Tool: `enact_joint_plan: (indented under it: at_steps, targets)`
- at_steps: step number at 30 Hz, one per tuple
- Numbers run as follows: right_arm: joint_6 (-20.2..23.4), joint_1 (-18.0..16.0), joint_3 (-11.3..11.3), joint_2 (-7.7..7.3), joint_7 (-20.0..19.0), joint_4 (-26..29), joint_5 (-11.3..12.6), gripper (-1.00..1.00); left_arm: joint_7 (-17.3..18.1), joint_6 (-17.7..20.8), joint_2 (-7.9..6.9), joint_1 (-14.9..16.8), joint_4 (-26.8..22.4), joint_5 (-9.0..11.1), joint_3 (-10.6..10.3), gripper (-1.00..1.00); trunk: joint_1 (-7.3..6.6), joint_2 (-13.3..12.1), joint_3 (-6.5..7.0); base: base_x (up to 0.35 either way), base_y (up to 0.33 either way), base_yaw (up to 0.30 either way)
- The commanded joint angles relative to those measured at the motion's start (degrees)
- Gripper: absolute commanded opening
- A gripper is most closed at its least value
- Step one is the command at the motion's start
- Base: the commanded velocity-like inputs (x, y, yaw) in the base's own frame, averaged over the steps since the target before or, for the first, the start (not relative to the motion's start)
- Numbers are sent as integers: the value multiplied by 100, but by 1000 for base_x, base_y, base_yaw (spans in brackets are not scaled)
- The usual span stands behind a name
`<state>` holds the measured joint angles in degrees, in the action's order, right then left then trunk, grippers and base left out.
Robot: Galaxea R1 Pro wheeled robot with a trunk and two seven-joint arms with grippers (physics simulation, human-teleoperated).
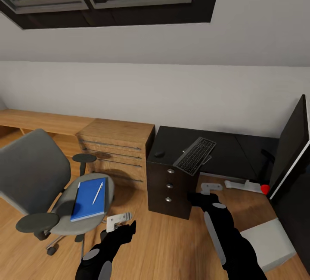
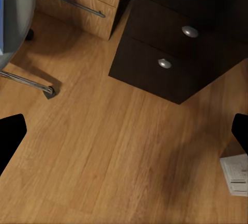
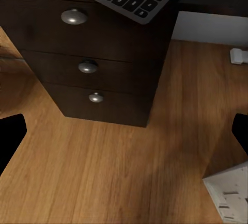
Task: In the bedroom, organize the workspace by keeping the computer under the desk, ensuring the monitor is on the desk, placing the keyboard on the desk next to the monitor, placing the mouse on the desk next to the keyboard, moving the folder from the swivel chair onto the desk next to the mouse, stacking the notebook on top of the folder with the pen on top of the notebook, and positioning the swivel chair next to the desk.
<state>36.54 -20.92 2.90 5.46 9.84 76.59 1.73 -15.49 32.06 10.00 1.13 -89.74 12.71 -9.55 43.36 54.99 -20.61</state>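
Note:
The swivel chair [image 1: 34,176] stands at the left with the blue folder [image 1: 88,200] on its seat and the pen [image 1: 98,193] lying on the folder. The notebook is hidden. On the black desk [image 1: 224,153], the keyboard [image 1: 194,156] lies tilted, overhanging the drawer edge, and the mouse [image 1: 159,154] sits to its left. The monitor [image 1: 292,146] is at the far right. The computer [image 1: 269,241] rests on the floor at lower right. My left gripper [image 1: 118,222] is open beside the chair seat. My right gripper [image 1: 211,187] is open in front of the drawers [image 3: 88,66].
A light-wood dresser [image 1: 118,146] adjoins the desk's left side, with a low wooden shelf [image 1: 38,120] running further left. A white flat piece [image 1: 243,184] lies on the floor under the desk. The chair's chrome base [image 2: 31,82] spreads over the wooden floor [image 2: 119,152].

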Motion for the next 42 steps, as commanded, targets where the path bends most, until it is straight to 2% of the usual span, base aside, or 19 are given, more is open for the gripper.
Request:
enact_joint_plan:
  at_steps: [1,20,34,42]
  targets:
    - [29,-3,8,-1,36,1,20,100,-51,20,0,5,-8,59,-5,100,-22,-36,11,0,0,0]
    - [20,-3,8,-1,52,-113,2,100,-51,20,0,4,-8,52,10,100,-439,-798,353,0,0,0]
    - [-26,-4,8,-1,60,-110,-6,100,-51,23,0,3,-8,64,428,100,-439,-798,435,-13,0,-88]
    - [-40,-2,8,-1,54,-109,1,100,-51,28,0,2,-8,73,485,100,-439,-798,500,-197,0,-115]
